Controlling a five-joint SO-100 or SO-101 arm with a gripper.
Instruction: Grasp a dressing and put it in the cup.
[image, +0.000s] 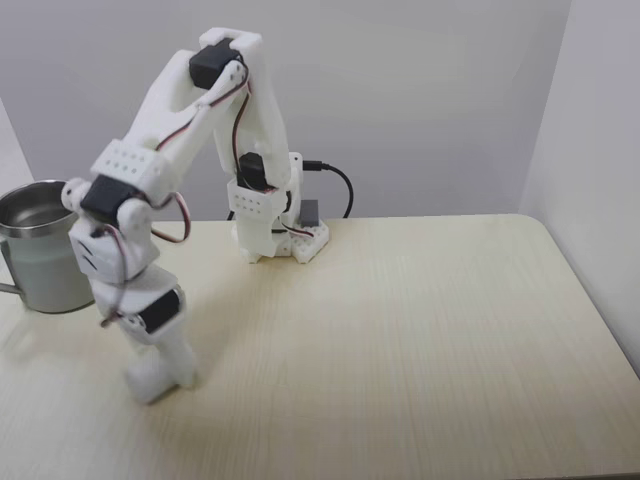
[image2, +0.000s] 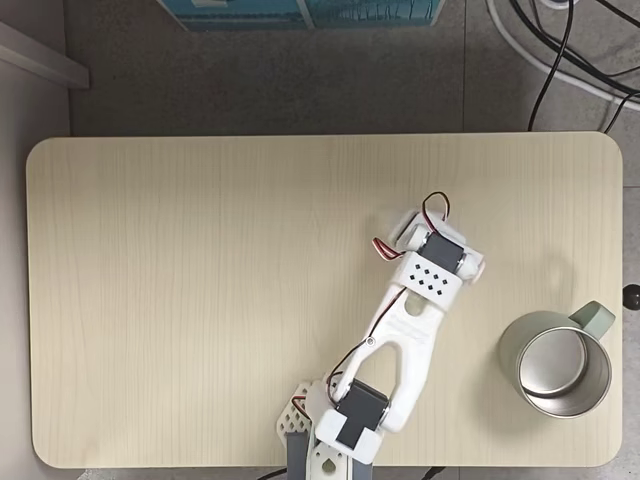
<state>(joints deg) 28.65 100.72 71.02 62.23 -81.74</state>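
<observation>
In a fixed view from the front, the white arm (image: 170, 130) bends over and down, its gripper (image: 160, 380) reaching the pale wooden desk (image: 420, 340) at the left. Whether the jaws are wide or narrow cannot be told, and the dressing cannot be made out among the white gripper parts. The stainless-steel cup (image: 40, 245) stands upright behind and left of the gripper, near it.

In a fixed view from above, the arm (image2: 410, 330) stretches from its base (image2: 330, 440) at the desk's (image2: 200, 300) lower edge; the wrist hides the gripper. The cup (image2: 556, 365), handle pointing up-right, stands apart to the right, holding nothing that can be seen.
</observation>
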